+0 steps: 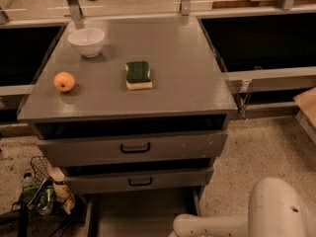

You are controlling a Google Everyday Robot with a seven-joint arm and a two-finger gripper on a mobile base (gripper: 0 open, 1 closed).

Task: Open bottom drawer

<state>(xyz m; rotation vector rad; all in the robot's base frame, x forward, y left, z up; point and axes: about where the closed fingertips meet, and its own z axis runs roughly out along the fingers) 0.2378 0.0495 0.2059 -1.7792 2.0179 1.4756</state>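
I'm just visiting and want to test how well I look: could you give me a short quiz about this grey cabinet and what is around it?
1. True or false: the sponge lies inside the white bowl.
2. What sits near the left edge of the cabinet top? A) a banana B) an orange C) a cup
3. Fill in: the bottom drawer is pulled ____, next to the white arm. The pincer is not in view; the arm leads off the lower edge.

Key: 1 false, the sponge lies on the top, apart from the bowl. 2 B. 3 out.
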